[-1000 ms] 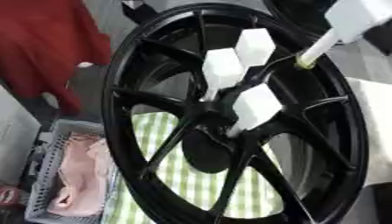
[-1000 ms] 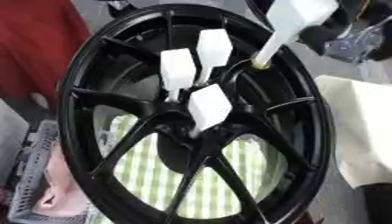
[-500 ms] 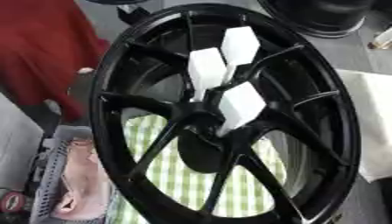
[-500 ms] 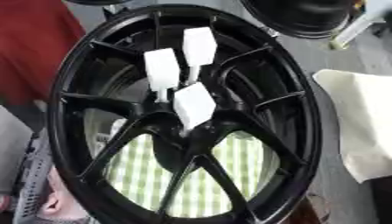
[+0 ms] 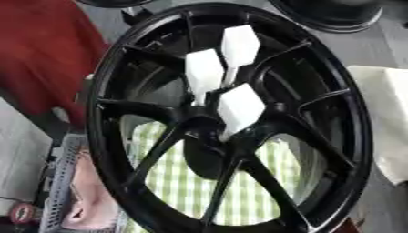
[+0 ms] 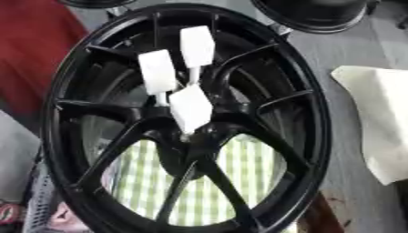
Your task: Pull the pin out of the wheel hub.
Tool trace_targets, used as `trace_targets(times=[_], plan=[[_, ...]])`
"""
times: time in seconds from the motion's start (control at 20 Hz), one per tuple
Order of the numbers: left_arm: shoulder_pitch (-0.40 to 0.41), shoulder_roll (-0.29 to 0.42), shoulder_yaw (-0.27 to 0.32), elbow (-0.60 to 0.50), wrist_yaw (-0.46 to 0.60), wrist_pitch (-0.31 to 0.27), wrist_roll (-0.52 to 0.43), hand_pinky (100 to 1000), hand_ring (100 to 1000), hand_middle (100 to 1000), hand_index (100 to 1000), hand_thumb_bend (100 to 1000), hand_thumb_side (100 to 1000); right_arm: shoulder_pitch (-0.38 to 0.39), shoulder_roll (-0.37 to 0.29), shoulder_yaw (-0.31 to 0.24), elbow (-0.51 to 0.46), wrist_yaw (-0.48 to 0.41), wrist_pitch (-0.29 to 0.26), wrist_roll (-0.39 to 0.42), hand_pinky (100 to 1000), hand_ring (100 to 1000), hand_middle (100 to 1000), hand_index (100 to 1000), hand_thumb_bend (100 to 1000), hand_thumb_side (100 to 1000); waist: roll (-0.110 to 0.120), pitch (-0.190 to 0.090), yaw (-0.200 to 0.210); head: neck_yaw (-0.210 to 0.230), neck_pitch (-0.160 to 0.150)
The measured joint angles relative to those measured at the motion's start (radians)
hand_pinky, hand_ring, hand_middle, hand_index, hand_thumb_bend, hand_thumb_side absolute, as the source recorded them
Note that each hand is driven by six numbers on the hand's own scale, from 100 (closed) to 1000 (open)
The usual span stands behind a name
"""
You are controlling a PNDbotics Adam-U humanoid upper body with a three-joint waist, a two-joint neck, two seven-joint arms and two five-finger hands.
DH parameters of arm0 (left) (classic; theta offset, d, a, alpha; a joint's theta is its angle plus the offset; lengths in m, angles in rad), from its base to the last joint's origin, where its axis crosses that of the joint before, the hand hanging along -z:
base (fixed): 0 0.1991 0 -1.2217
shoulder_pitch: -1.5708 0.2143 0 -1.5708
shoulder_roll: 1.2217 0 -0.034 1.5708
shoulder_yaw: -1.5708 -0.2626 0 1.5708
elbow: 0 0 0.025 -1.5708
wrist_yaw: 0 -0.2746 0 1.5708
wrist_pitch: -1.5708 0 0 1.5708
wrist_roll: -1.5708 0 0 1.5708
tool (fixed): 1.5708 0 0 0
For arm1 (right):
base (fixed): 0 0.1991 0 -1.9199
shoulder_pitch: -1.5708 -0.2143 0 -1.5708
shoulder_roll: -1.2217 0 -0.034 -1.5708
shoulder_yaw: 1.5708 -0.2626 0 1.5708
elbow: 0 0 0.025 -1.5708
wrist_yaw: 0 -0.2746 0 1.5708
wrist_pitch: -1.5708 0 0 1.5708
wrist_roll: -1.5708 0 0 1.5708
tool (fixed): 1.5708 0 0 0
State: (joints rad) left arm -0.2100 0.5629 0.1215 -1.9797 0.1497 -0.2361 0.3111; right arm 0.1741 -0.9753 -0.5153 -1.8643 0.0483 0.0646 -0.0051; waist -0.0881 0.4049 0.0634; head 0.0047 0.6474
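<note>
Three white pins (image 5: 204,75) are seen standing in the centre of the black wheel (image 5: 111,150), clustered just above its middle, with a pale cloth (image 6: 382,123) lying off to the right. No robot hand is shown, so its state cannot be told. One pin should be pinched and drawn straight out along its axis.

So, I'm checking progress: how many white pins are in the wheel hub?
3. One pin is uppermost, one sits to its lower left, and one is lowest, nearest the hub centre. None looks hidden.
</note>
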Motion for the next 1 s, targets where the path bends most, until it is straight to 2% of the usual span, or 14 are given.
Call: trace_targets(times=[0.1,0.3,0.8,0.85,0.9,1.0], plan=[[0.000,0.000,0.000,0.000,0.000,0.000,0.000,905,930,843,870,273,604,0.017,0.040,-0.004,-0.005,0.013,0.001,0.000,885,997,985,976,100,100,0.005,0.000,-0.001,0.002,0.000],[0.000,-0.006,0.000,0.000,0.000,0.000,0.000,904,930,843,871,265,605,0.031,0.084,-0.006,-0.023,0.025,0.004,-0.009,874,987,981,968,100,100,0.011,0.001,0.001,0.003,0.000],[0.000,-0.008,0.000,0.000,0.003,-0.004,0.000,904,930,842,870,265,602,0.033,0.100,0.005,-0.086,0.037,0.022,-0.065,852,967,961,952,100,100,0.021,-0.001,0.004,0.002,0.000],[0.000,-0.008,0.000,0.000,0.003,-0.005,0.001,902,928,840,868,262,598,0.033,0.100,0.005,-0.089,0.037,0.023,-0.067,760,812,765,803,100,359,0.021,-0.001,0.005,0.002,0.000],[-0.001,-0.008,-0.001,0.000,0.005,-0.005,0.000,902,928,839,868,261,597,0.026,0.100,0.004,-0.095,0.036,0.021,-0.073,748,794,744,793,100,447,0.022,-0.003,0.005,0.001,0.000],[-0.003,-0.008,-0.001,0.000,0.008,-0.005,0.000,901,927,839,869,263,596,-0.011,0.100,-0.002,-0.107,0.024,0.005,-0.092,736,782,730,781,100,512,0.025,-0.005,0.005,0.000,0.000]])
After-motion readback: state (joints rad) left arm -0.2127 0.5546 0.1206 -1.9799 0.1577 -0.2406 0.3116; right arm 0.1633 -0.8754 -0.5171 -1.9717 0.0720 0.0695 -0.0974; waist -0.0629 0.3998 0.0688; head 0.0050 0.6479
